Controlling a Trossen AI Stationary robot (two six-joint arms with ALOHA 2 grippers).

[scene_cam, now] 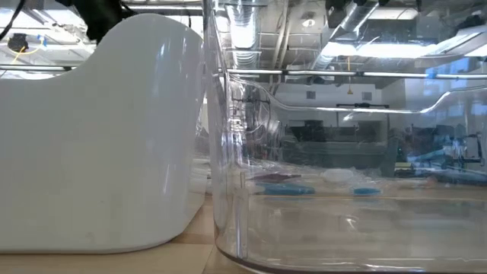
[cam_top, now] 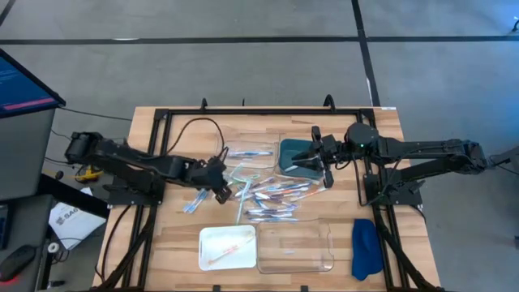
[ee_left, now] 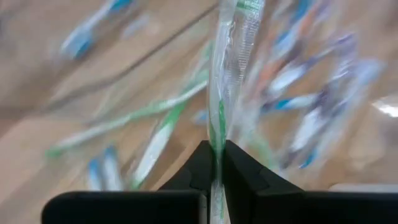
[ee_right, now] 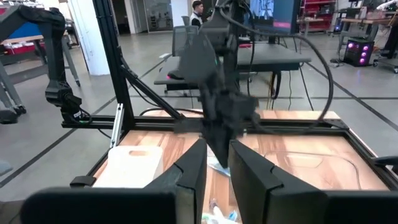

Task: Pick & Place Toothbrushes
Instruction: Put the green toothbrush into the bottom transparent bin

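Observation:
Several wrapped toothbrushes (cam_top: 274, 197) in blue, white and orange-pink lie in a loose pile on the middle of the wooden table. My left gripper (cam_top: 225, 193) is just left of the pile, shut on a green toothbrush (ee_left: 225, 68) in a clear wrapper. Two more green ones (ee_left: 155, 121) lie on the wood beyond it. An orange-pink toothbrush (cam_top: 225, 254) lies in the white tray (cam_top: 206, 237) at the near edge. My right gripper (cam_top: 302, 165) hovers over a teal container (cam_top: 290, 148) at the far side of the pile, fingers (ee_right: 194, 168) slightly apart with nothing between them. My left gripper pinches the wrapped green toothbrush between its two fingers (ee_left: 200, 163), near one end of it (ee_left: 217, 140). The brush runs on ahead of the fingertips, roughly along the fingers, which slant down. Whether its far end is clear of the table I cannot tell.
A clear plastic tray (cam_top: 297, 248) stands right of the white tray at the near edge; the low view looks through its wall (scene_cam: 228, 152). A blue cloth (cam_top: 365, 247) lies at the near right. A black cable (cam_top: 197, 124) loops at the far left.

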